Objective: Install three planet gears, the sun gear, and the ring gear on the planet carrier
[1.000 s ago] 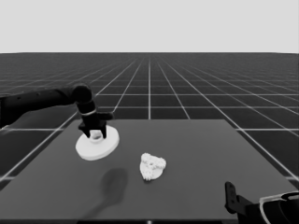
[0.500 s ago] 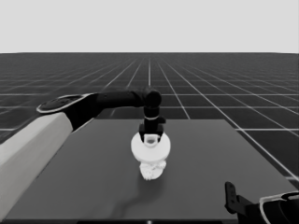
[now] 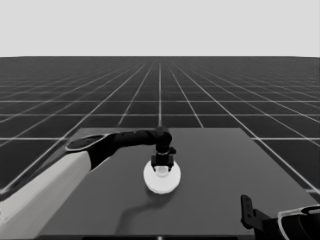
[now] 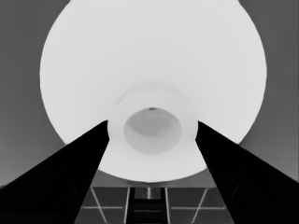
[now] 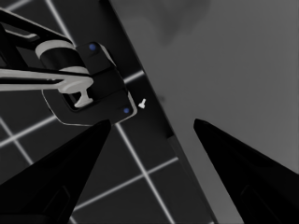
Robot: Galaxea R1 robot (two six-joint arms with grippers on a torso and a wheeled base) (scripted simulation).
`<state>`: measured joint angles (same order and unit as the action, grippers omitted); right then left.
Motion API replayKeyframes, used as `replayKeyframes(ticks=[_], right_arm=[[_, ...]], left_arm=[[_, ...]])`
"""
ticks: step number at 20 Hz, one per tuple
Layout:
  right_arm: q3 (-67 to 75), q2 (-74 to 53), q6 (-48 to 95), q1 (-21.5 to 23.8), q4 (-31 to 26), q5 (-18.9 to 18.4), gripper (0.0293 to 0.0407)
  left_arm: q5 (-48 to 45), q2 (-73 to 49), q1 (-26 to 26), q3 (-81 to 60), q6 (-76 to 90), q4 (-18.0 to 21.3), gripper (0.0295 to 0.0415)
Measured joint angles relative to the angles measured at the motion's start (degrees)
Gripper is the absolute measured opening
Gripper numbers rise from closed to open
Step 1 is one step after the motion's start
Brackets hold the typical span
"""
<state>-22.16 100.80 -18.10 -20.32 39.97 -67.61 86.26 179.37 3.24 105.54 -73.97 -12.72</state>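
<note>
The left gripper [image 3: 163, 167] stands over the middle of the bench [image 3: 220, 165], directly above the larger round part [image 3: 161, 179], which now covers the spot where the smaller round part and gears would sit; none of these is visible. The step in hand appears to be seating the larger part on the assembly.

In the left wrist view the jaws are spread to either side of the raised hub [image 4: 152, 127] around the hole of the larger round part [image 4: 93, 70]. Each fingertip lies just beside the hub wall; whether they press on it cannot be told. The hub sits midway between the jaws.

To do this well, the part should stay level and centred, be lowered straight down, and be released only once flat.

The right gripper [image 5: 152, 128] waits at the bench's near right corner, jaws spread, empty.
</note>
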Motion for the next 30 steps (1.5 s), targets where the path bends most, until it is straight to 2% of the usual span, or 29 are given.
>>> replayKeyframes(ticks=[30], right_arm=[[0.00, 0.00, 0.00, 0.00, 0.00, 0.00, 0.0385]], left_arm=[[-0.13, 0.03, 0.90, 0.33, 12.93, -0.28, 0.0348]])
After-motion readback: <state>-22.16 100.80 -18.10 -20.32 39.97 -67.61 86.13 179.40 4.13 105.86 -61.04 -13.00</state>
